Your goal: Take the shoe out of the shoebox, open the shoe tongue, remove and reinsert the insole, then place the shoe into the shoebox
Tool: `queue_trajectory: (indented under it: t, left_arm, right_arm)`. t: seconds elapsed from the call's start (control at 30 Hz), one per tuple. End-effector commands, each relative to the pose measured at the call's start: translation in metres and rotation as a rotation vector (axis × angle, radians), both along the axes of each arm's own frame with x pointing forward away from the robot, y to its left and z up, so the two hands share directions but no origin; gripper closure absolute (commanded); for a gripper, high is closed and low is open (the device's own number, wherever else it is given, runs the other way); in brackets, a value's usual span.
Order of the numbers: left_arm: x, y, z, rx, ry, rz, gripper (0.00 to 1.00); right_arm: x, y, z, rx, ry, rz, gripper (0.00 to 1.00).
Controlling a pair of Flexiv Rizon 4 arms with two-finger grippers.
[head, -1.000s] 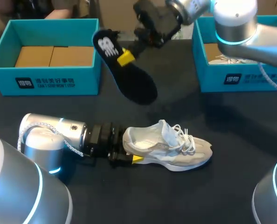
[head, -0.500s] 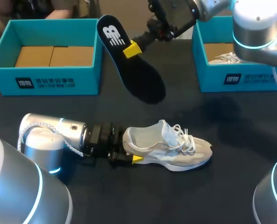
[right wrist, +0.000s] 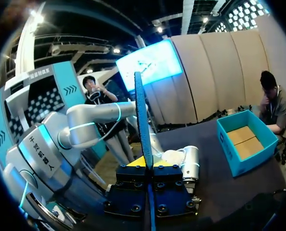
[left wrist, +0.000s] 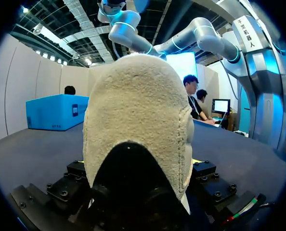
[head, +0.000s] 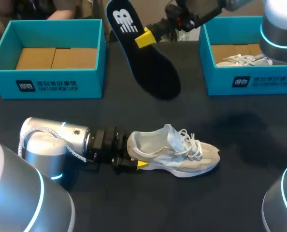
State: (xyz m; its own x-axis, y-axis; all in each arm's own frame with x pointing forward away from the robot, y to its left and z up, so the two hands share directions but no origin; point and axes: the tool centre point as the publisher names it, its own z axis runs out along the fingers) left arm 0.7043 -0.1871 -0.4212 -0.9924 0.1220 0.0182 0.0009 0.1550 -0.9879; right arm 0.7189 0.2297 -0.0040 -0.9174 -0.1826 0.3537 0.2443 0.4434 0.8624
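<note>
R gripper (head: pixel 146 37) pinches insole (head: pixel 150 72) aloft over table's (head: pixel 240 193) far edge, clear of shoe (head: pixel 182 154); L gripper (head: pixel 135 157) clamps its heel toward table's near edge, prob. steadying it for reinsertion.

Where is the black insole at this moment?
In the head view the insole hangs in the air at the far middle, clamped in the right end effector, between the left shoebox and right shoebox, beyond the shoe.
</note>
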Motion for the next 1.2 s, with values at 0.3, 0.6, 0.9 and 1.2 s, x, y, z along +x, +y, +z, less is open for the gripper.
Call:
queue_trajectory:
  t: [0.3,0.6,0.9,1.2]
  left_arm:
    - [0.0,-0.001,-0.003,0.002,0.0,0.001,1.0]
    - [0.0,-0.001,-0.003,0.002,0.0,0.001,1.0]
    - [0.0,-0.001,-0.003,0.002,0.0,0.001,1.0]
    - [0.0,-0.001,-0.003,0.002,0.0,0.001,1.0]
  right_arm:
    - [-0.018,-0.019,0.005,0.035,-0.061,-0.163,1.0]
    - [-0.063,-0.042,0.024,0.16,-0.14,-0.21,1.0]
    - [-0.069,-0.044,0.026,0.144,-0.138,-0.235,1.0]
    - [-0.081,-0.054,0.029,0.197,-0.081,-0.28,1.0]
